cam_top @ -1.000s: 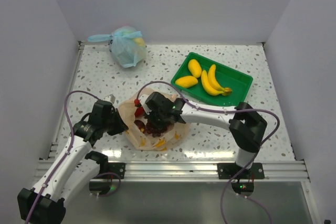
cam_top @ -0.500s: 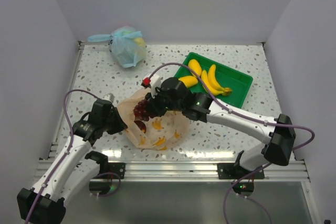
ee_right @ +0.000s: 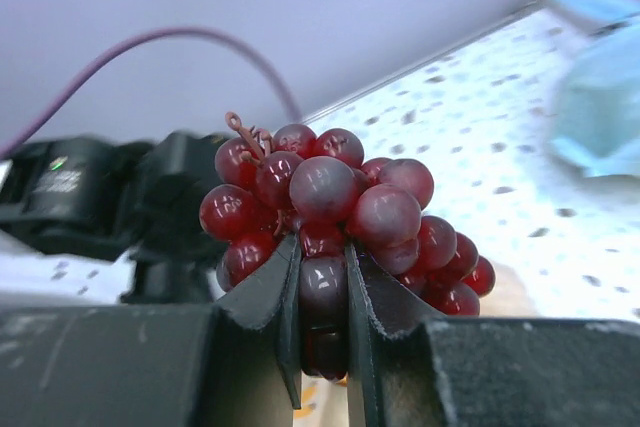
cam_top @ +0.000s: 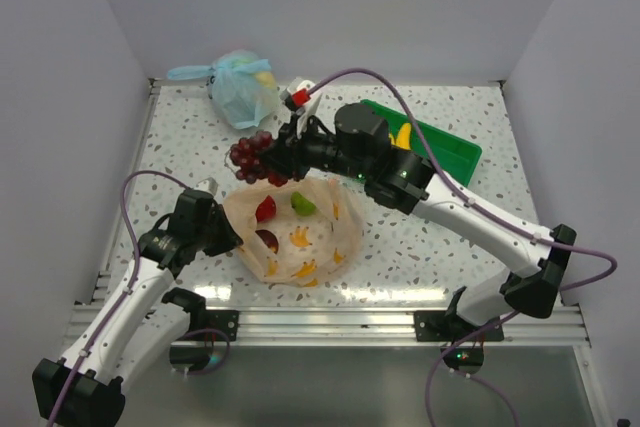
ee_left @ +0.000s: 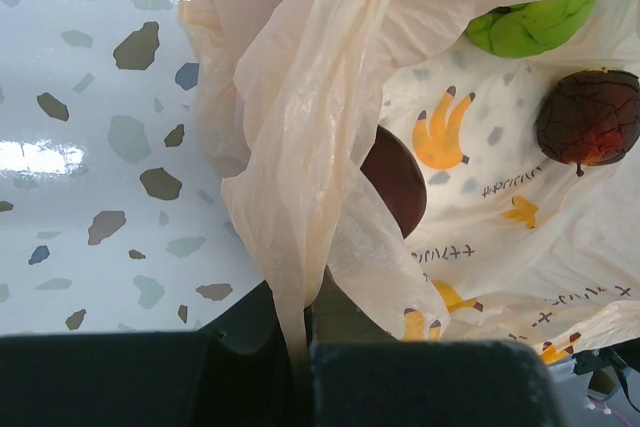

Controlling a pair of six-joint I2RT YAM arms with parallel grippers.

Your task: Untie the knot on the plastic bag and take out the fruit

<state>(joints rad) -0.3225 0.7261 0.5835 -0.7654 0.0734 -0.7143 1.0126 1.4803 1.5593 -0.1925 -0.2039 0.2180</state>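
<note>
The pale-orange plastic bag [cam_top: 318,239] [ee_left: 300,137] lies open near the front of the table. No knot shows. My left gripper [cam_top: 226,237] [ee_left: 300,352] is shut on a bunched strip of the bag's left edge. Inside the bag lie fruit: a green lime [cam_top: 302,203] [ee_left: 530,25], a dark red piece [cam_top: 266,209] [ee_left: 588,117] and a maroon piece [cam_top: 267,240] [ee_left: 400,182]. My right gripper [cam_top: 274,160] [ee_right: 322,267] is shut on a bunch of dark red grapes [cam_top: 250,155] [ee_right: 330,197], held in the air beyond the bag's far left corner.
A green tray [cam_top: 455,152] sits at the back right, mostly behind my right arm, with a yellow banana [cam_top: 403,137] showing. A light blue tied bag [cam_top: 243,89] rests at the back left. White walls close in three sides.
My right gripper has come up out of the orange bag with the grapes and swung away toward the back left. The left gripper has held still on the bag's edge.
</note>
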